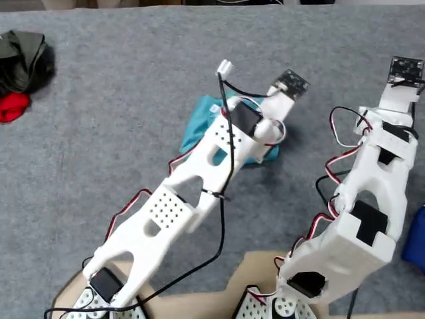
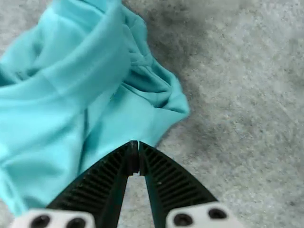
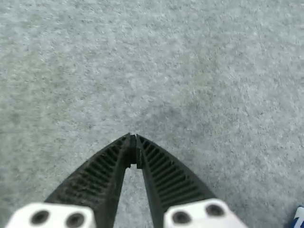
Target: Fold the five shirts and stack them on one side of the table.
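Observation:
A crumpled teal shirt [image 1: 202, 126] lies near the middle of the grey table, partly hidden under my left arm [image 1: 199, 179]. In the left wrist view the teal shirt [image 2: 80, 95] is bunched in folds, and my left gripper [image 2: 137, 149] is shut, its tips over the shirt's near edge; I see no cloth between the fingers. My right gripper [image 3: 134, 142] is shut above bare grey felt, away from any shirt. A dark shirt [image 1: 23, 60] and a red shirt [image 1: 13, 106] lie bunched at the far left.
A blue cloth [image 1: 417, 246] shows at the right edge beside my right arm [image 1: 372, 199]. A piece of cardboard [image 1: 259, 266] lies at the front edge between the arm bases. Open grey felt [image 1: 119, 119] stretches between the teal shirt and the left pile.

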You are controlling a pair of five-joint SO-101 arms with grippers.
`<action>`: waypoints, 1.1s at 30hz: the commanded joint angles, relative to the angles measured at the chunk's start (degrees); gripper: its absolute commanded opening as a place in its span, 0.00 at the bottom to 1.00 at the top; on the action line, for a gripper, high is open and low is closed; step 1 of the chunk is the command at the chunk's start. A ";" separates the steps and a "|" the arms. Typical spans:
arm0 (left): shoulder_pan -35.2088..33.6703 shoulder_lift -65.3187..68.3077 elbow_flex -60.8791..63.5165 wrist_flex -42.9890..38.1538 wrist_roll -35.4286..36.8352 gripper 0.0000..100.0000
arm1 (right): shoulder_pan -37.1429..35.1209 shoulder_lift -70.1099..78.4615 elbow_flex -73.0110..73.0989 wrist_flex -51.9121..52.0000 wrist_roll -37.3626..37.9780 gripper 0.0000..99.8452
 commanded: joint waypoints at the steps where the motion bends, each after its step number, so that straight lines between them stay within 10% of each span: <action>1: -3.87 -2.15 -4.40 0.62 0.62 0.02 | 0.66 -0.22 -3.12 0.00 0.09 0.01; 11: -17.58 -3.74 -0.88 -6.59 0.70 0.18 | 0.31 -0.22 -3.12 0.18 0.18 0.01; 16: -16.62 -3.74 2.37 -6.77 7.91 0.32 | -0.48 -0.22 -2.95 0.18 0.53 0.01; 33: -4.57 -3.65 2.73 -2.11 9.49 0.32 | -0.66 -0.22 -2.95 0.00 0.62 0.01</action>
